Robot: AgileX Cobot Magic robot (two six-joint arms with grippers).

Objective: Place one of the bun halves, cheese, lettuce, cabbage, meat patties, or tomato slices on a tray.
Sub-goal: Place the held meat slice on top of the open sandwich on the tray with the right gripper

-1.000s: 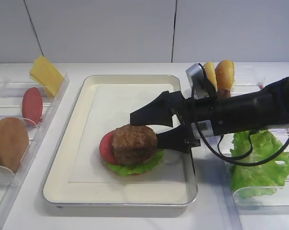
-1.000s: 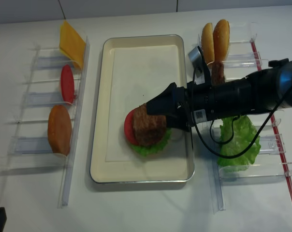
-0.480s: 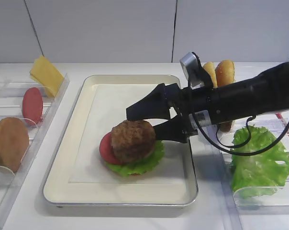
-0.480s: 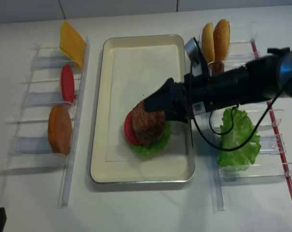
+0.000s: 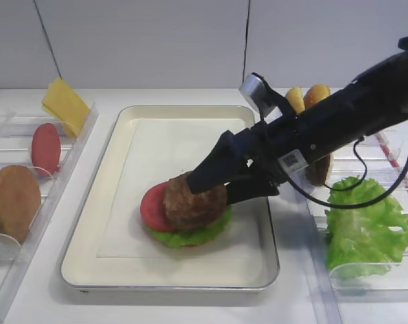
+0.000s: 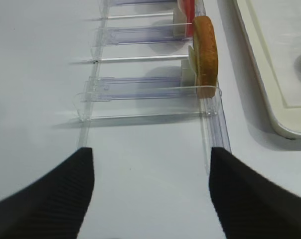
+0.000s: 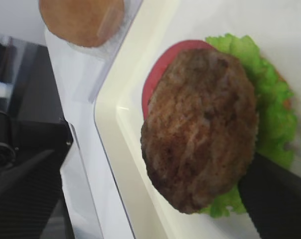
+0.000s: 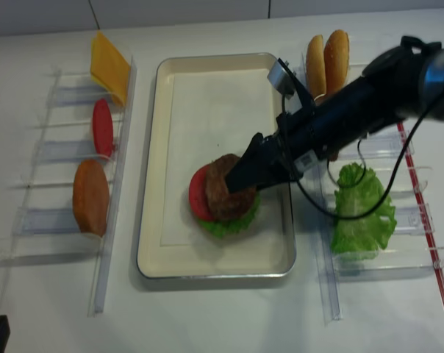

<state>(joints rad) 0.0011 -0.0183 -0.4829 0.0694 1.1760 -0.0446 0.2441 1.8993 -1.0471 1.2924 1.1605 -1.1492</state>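
1. In the exterior high view we see the right gripper (image 5: 221, 181) tilted down over the cream tray (image 5: 109, 263), its jaws spread wide on either side of a meat patty (image 5: 194, 201). The patty lies on a tomato slice (image 5: 152, 208) and lettuce (image 5: 190, 236); we cannot tell whether the jaws touch it.
2. In the right wrist view the patty (image 7: 203, 124) rests on the stack near the tray's edge, with the two dark fingers (image 7: 277, 199) well apart at either side, holding nothing.
3. In the left wrist view the left gripper (image 6: 150, 194) hangs open and empty over the table, near a clear rack (image 6: 140, 89) holding a brown bun half (image 6: 205, 47).
4. In the realsense view, cheese (image 8: 109, 68), another tomato slice (image 8: 101, 126) and the bun half (image 8: 90, 197) stand in the left rack; two small bun halves (image 8: 327, 60) and loose lettuce (image 8: 363, 213) sit right of the tray.
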